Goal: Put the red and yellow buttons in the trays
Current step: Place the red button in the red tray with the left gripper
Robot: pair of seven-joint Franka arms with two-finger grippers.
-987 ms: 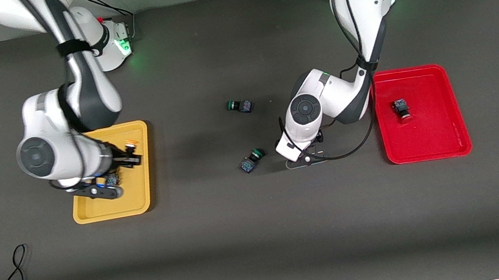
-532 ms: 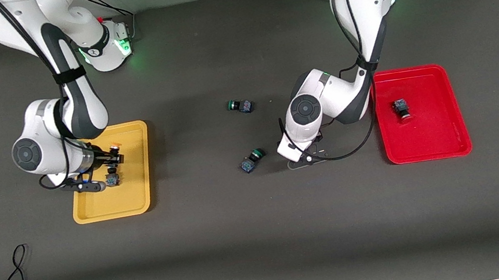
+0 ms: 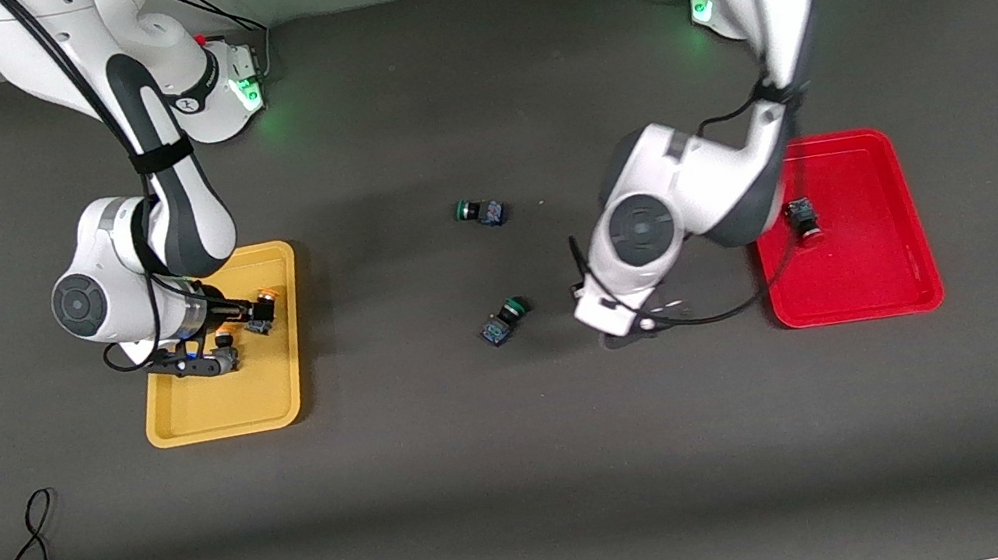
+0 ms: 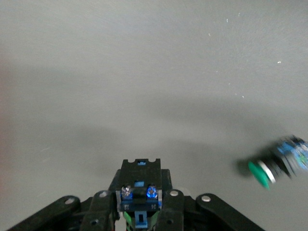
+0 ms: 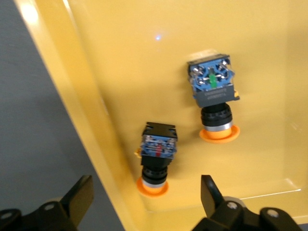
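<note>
Now left hand (image 4: 139,197) tight around a button (image 4: 139,179), right hand (image 5: 144,190) open above two yellow buttons (image 5: 156,159).

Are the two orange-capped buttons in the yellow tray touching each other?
Apart. The right wrist view shows bare yellow tray floor between one orange-capped button and the other.

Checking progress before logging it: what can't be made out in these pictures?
- Cap colour of the dark blocky button shut in the left gripper: left wrist view's edge cuts it off; front view, the arm covers it.
- Red plastic tray's rim toward the table's middle: front view, left arm covers it.
- Green-capped button: blurred, left wrist view.
</note>
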